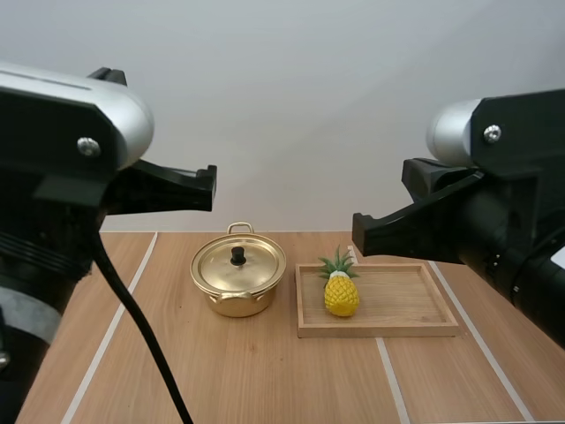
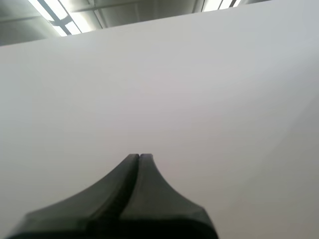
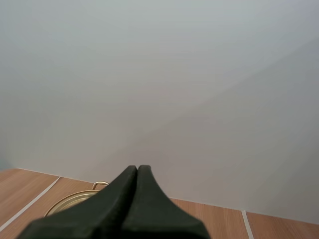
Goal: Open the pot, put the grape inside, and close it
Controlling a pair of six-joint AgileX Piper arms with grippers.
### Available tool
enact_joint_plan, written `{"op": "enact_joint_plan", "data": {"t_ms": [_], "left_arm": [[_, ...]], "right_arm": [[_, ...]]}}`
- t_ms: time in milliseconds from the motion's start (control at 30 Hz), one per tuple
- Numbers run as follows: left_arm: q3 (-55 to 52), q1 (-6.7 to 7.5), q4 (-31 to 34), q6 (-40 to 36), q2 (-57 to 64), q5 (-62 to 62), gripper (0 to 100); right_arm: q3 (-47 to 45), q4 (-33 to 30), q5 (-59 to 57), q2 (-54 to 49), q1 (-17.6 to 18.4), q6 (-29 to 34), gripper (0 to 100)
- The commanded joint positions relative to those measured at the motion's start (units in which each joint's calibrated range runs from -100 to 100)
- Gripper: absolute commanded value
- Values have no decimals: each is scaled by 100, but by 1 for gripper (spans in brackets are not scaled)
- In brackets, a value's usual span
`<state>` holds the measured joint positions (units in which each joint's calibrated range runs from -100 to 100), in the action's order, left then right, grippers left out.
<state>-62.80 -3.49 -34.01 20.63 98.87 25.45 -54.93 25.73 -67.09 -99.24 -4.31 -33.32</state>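
Left gripper (image 2: pixel 139 156), right gripper (image 3: pixel 137 168): both closed; right wrist view glimpses, probably, pot (image 3: pixel 67 203); high view shows pineapple (image 1: pixel 341 294).

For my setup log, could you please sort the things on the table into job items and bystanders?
Job: round golden metal pot; its golden lid with black knob, on the pot.
Lying about: yellow toy pineapple, standing in the shallow rectangular wooden tray.

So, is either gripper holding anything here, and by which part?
Nothing is held: the left gripper and right gripper are both shut on nothing. The lid sits on the pot.
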Motion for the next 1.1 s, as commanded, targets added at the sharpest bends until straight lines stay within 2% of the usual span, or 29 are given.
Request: {"op": "enact_joint_plan", "data": {"t_ms": [0, 100, 200, 300, 600, 833, 1067], "left_arm": [[-414, -13, 55, -82, 87, -86, 0], [-925, -13, 109, -82, 85, -607, 0], [-1501, -13, 130, -82, 85, -1028, 0], [-1947, -13, 316, -82, 85, -932, 0], [-2968, -13, 341, -82, 85, -933, 0], [-3583, -13, 341, -82, 85, -933, 0], [-3720, -13, 341, -82, 85, -911, 0]], "right_arm": [[-124, -92, 89, -47, -19, 53, 0], [-430, -306, 518, -29, -19, 53, 0], [-1030, -679, 1436, -33, -19, 53, 0], [-1562, -996, 2118, -33, -19, 53, 0], [-3427, -1024, 3894, -33, -19, 53, 0], [-4172, -1474, 3975, -33, -19, 53, 0], [-4238, -1490, 3795, -33, -19, 53, 0]]}}
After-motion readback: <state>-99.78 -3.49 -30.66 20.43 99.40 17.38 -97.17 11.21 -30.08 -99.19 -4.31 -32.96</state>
